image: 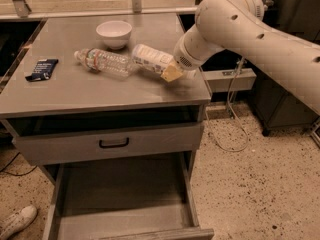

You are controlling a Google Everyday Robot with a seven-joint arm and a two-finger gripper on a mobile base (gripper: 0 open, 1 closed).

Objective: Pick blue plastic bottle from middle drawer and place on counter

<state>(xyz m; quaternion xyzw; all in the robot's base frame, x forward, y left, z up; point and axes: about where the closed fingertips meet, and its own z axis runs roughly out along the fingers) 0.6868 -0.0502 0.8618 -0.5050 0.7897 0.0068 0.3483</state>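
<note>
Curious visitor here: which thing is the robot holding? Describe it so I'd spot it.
Find the grey counter above the drawers and follow the big white arm down to its gripper. The gripper is shut on the blue plastic bottle, tilted above the counter: pale, with a whitish label, unlike the clear water bottle beside it, which lies flat and has a red-and-white label.
</note>
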